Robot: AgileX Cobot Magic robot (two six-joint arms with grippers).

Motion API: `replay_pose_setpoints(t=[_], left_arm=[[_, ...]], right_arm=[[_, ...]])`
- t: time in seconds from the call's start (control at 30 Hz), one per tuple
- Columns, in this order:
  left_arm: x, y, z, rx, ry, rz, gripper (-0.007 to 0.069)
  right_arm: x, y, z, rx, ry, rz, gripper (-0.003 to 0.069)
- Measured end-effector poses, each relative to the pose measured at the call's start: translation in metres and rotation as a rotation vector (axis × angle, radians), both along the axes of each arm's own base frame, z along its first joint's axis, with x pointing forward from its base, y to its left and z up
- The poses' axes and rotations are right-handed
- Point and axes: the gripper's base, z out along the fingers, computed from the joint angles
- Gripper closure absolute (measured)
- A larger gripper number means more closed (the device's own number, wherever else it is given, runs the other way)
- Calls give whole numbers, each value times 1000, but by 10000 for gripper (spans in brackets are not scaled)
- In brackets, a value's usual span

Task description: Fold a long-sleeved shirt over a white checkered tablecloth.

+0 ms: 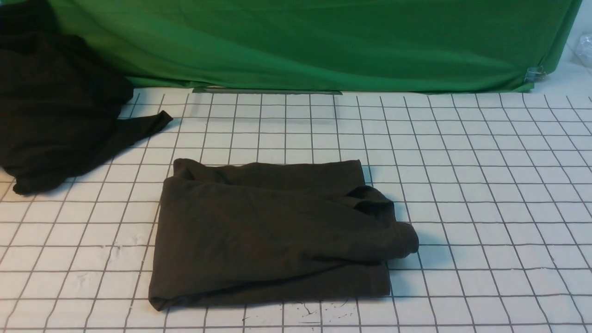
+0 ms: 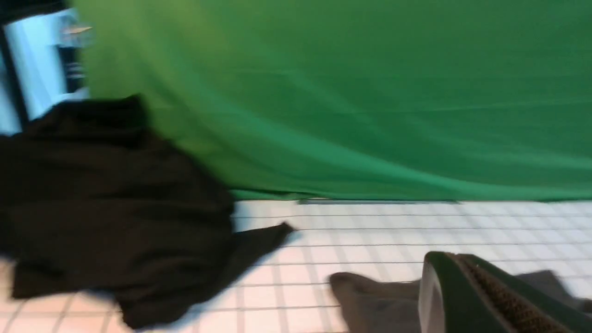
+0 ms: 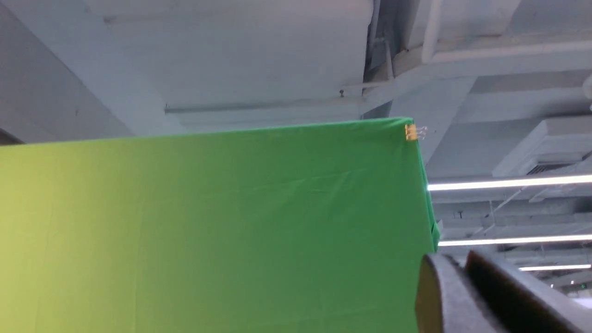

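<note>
The long-sleeved shirt (image 1: 277,231) lies folded into a dark brown rectangle near the front middle of the white checkered tablecloth (image 1: 485,185), with a bunched roll of cloth at its right edge. Neither gripper shows in the front view. In the left wrist view my left gripper (image 2: 451,256) is shut and empty, held above the shirt (image 2: 370,300) and the tablecloth (image 2: 370,231). In the right wrist view my right gripper (image 3: 455,256) points up at the backdrop and ceiling. Its fingertips stand a little apart, with nothing between them.
A shapeless heap of black cloth (image 1: 55,115) lies at the far left, also seen from the left wrist (image 2: 115,208). A green backdrop cloth (image 1: 323,41) hangs along the back edge, held by a clip (image 1: 534,74) at its right end.
</note>
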Motion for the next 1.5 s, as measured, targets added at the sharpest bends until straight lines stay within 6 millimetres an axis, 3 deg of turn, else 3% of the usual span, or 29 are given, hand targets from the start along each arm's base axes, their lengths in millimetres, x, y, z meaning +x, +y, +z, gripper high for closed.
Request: replay_pose_setpoints(t=[0.13, 0.17, 0.2, 0.27, 0.33, 1.27, 1.5], left_arm=[[12, 3, -49, 38, 28, 59, 622], [12, 3, -49, 38, 24, 60, 622], [18, 3, -73, 53, 85, 65, 622], [22, 3, -101, 57, 170, 61, 622], [22, 3, -108, 55, 192, 59, 622], [23, 4, -108, 51, 177, 63, 622], [23, 4, -108, 51, 177, 63, 621]], right_arm=[[2, 1, -2, -9, 28, 7, 578], [2, 1, -2, -10, 30, 7, 577], [3, 2, -3, -14, 41, 10, 574], [4, 2, -4, -18, 56, 13, 569], [4, 2, -4, -21, 62, 15, 566], [6, 4, -7, -35, 98, 20, 509], [11, 8, -13, -172, 177, -38, 497]])
